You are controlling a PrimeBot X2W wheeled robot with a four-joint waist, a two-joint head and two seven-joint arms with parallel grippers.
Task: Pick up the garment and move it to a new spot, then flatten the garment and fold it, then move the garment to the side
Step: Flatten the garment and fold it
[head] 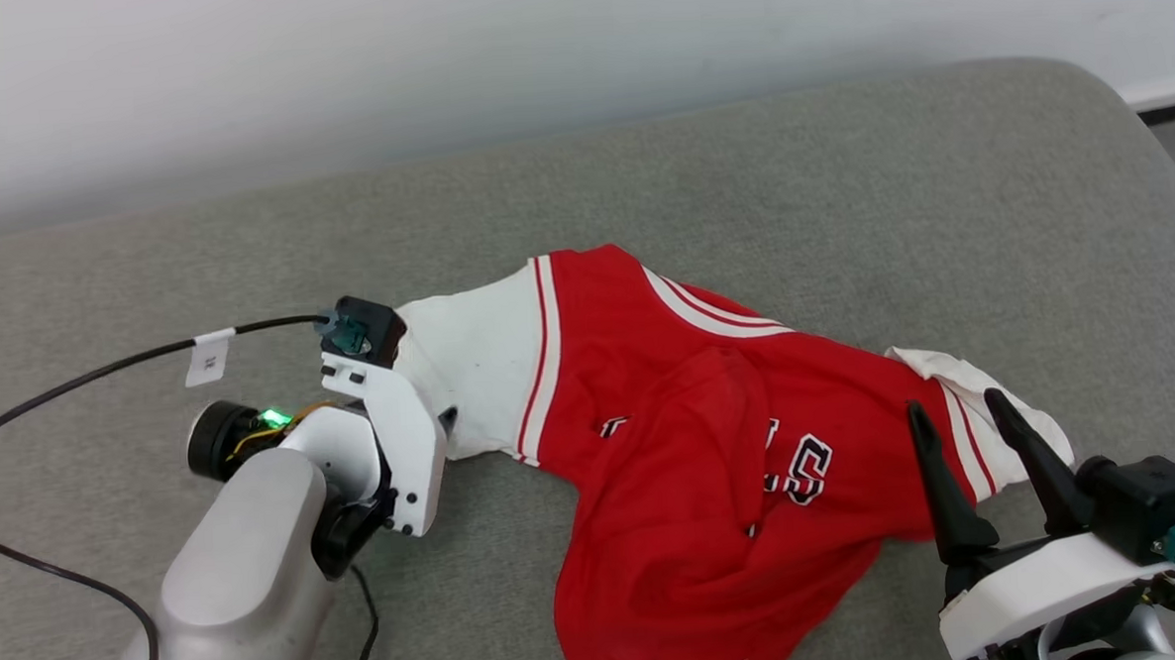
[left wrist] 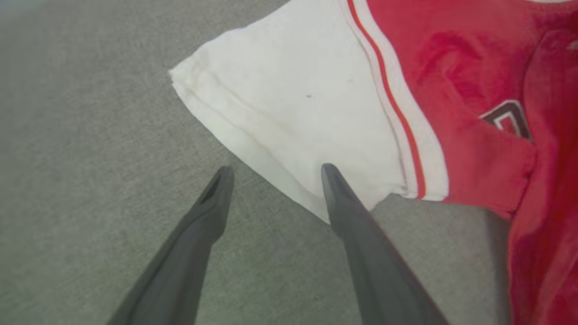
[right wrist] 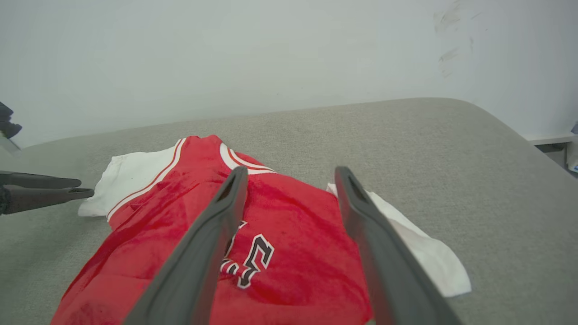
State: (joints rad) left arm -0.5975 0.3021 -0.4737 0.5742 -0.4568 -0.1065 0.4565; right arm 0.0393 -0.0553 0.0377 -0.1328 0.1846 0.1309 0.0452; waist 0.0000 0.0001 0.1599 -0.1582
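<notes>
Looks like pickup step: left pincer (left wrist: 273,174) released at garment (head: 710,414) white sleeve (left wrist: 289,99), right pincer (right wrist: 291,174) released near other sleeve (right wrist: 429,257); next, clench both.

You have bright, soft, even light, with only a faint shadow beside the shirt's (left wrist: 451,67) edge. Your left wrist view is slightly soft, its fingers (left wrist: 361,243) blurred. The pale wall (head: 338,63) looks washed out.

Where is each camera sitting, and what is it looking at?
Head view: from above, down at the garment on the grey cushion; left forearm and right gripper show.
Left wrist view: along the open left gripper at the white sleeve.
Right wrist view: low, between its open fingers, across the garment toward the wall.
Shared: every view shows the garment.
</notes>
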